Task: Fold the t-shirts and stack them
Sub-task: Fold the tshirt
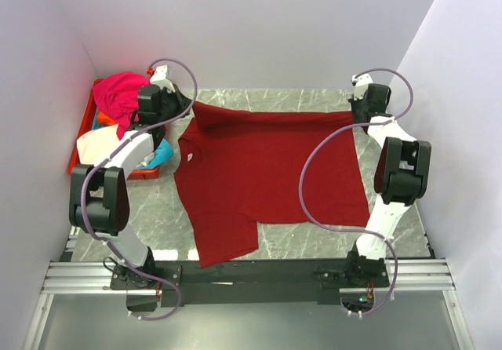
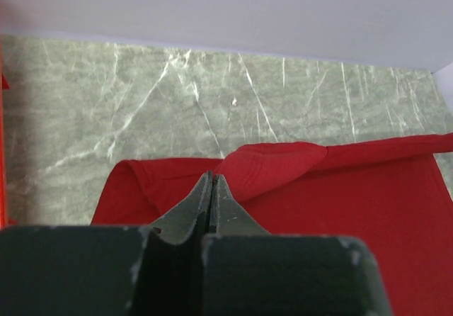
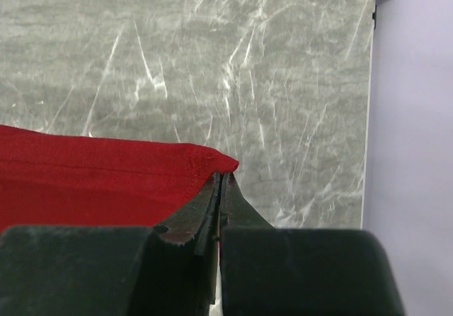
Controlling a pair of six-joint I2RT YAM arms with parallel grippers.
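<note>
**Table** (image 1: 161, 209): grey-green marbled top, closed in by pale walls (image 1: 267, 28) on the left, far and right sides. Bare stone showed in a band between the shirt's far edge and the back wall, in a narrow strip along the right edge, and in patches at the near left and near right.

**Dark red t-shirt** (image 1: 267, 169): the largest item, spread flat across the middle of the table. It lay sideways, with the collar and a small white tag toward the left and the hem toward the right. One sleeve ran toward the near edge and reached it. The far edge was drawn in a line between the two grippers, and a small fold of cloth bulged just beyond the left fingertips. The body showed few wrinkles.

**Red crate** (image 1: 140, 174): sat at the far left against the wall, just beside the shirt's collar side. It held a loose heap of a magenta shirt (image 1: 119, 92), a cream-white shirt (image 1: 98, 144), an orange shirt (image 1: 107, 119) and a cyan shirt (image 1: 162, 155).

**Left gripper** (image 2: 212, 178): at the shirt's far-left corner, close to the crate. Its fingers were pressed together with red cloth pinched at the tips.

**Right gripper** (image 3: 221, 176): at the far-right corner, near the table's right edge and wall. Its fingers were closed on the hemmed corner.
</note>
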